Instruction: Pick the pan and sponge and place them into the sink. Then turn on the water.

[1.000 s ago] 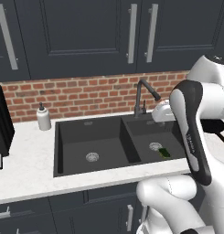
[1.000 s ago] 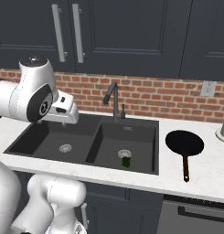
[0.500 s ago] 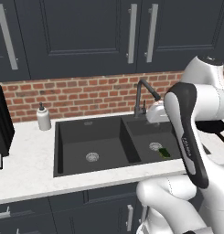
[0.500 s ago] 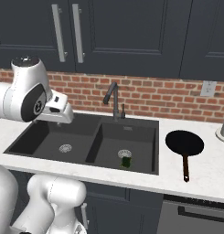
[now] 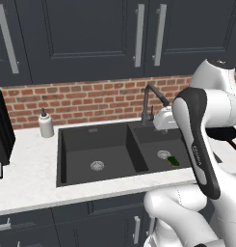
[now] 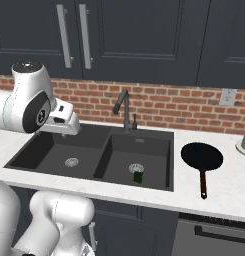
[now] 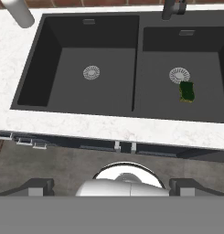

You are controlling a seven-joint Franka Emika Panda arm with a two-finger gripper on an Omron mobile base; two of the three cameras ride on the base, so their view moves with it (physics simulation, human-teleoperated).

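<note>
Our sink (image 6: 166, 145) already holds the sponge (image 6: 137, 176) in its right bowl. The pan (image 6: 201, 156) sits on the counter well to our right, handle toward us; our gripper (image 7: 111, 185) is spread wide, empty.

Left basin (image 7: 93, 77) open; faucet (image 6: 124, 107) guards divider

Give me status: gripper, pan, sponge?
Gripper open, empty, high above the sink. Sponge in right basin by the drain. Pan on counter right of sink. Nothing blocking it.
</note>
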